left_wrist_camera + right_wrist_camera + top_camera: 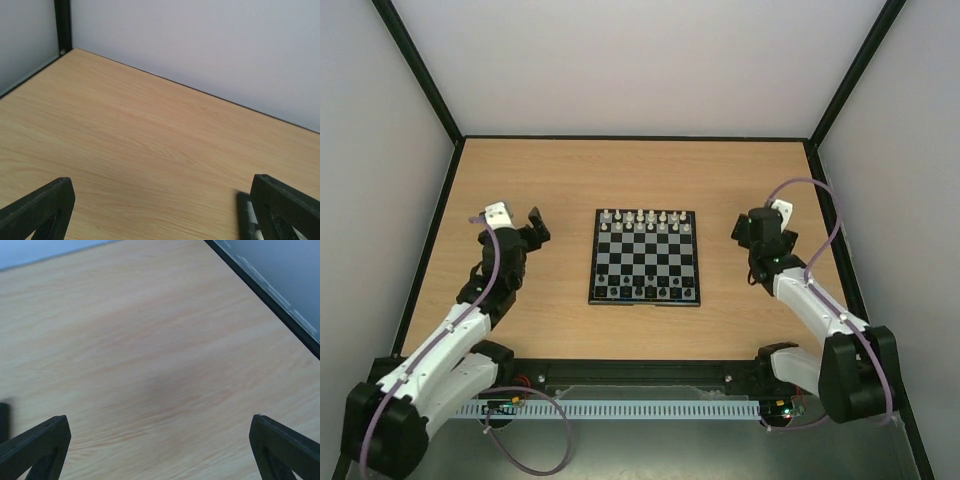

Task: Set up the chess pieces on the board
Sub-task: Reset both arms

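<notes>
Reading the board [645, 257]: it lies flat at the middle of the counter [530, 170], between my left arm [450, 335] and right arm [820, 305], touching neither.
Chess pieces [645, 290]: the black ones stand on the board, in the two rows nearest my bases; I see none lying loose on the counter.
White pieces [645, 219]: they are lined along the two far rows.
Progress: in my judgement the set-up is finished or nearly so; the pieces are too small for me to check each square.
Left jaws: spread wide and empty, over bare wood left of the board.
Right jaws: spread wide and empty, over bare wood right of the board.
Remaining: at most, correcting single placements.
</notes>
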`<state>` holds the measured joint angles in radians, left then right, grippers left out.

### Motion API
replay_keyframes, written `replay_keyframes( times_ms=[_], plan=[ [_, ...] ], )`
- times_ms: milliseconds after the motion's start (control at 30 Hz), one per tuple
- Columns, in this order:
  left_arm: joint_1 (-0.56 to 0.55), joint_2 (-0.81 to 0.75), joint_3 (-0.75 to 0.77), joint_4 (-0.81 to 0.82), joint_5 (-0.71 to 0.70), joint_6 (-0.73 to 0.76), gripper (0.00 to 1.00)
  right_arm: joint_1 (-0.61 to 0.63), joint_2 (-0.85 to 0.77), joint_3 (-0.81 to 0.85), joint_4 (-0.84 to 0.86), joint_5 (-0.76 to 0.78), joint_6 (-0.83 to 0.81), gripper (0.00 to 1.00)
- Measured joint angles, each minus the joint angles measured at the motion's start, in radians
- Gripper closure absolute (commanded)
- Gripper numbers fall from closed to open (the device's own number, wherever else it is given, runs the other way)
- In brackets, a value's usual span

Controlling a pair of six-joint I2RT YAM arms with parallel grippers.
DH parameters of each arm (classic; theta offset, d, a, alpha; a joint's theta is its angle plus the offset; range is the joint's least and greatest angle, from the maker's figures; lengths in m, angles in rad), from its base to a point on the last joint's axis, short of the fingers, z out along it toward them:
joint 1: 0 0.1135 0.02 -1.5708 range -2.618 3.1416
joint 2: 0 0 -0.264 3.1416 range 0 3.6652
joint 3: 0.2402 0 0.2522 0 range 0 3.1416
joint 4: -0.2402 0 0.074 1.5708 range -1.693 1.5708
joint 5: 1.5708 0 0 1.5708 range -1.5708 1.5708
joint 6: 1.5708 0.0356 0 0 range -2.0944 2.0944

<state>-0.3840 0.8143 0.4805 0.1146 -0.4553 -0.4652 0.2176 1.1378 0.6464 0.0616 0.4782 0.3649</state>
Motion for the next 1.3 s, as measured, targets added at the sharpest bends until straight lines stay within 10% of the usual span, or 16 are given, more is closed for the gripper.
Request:
replay_keyframes(
  times_ms=[533, 1300],
  plan=[
    [0.415, 0.349, -0.27, 0.692, 0.289, 0.252, 0.01, -0.137, 0.343, -0.216, 0.637, 0.085, -0.04, 0.01],
    [0.452, 0.626, -0.203, 0.922, 0.355, 0.302, 0.01, -0.145, 0.364, -0.489, 1.125, -0.214, -0.204, 0.01]
  ],
)
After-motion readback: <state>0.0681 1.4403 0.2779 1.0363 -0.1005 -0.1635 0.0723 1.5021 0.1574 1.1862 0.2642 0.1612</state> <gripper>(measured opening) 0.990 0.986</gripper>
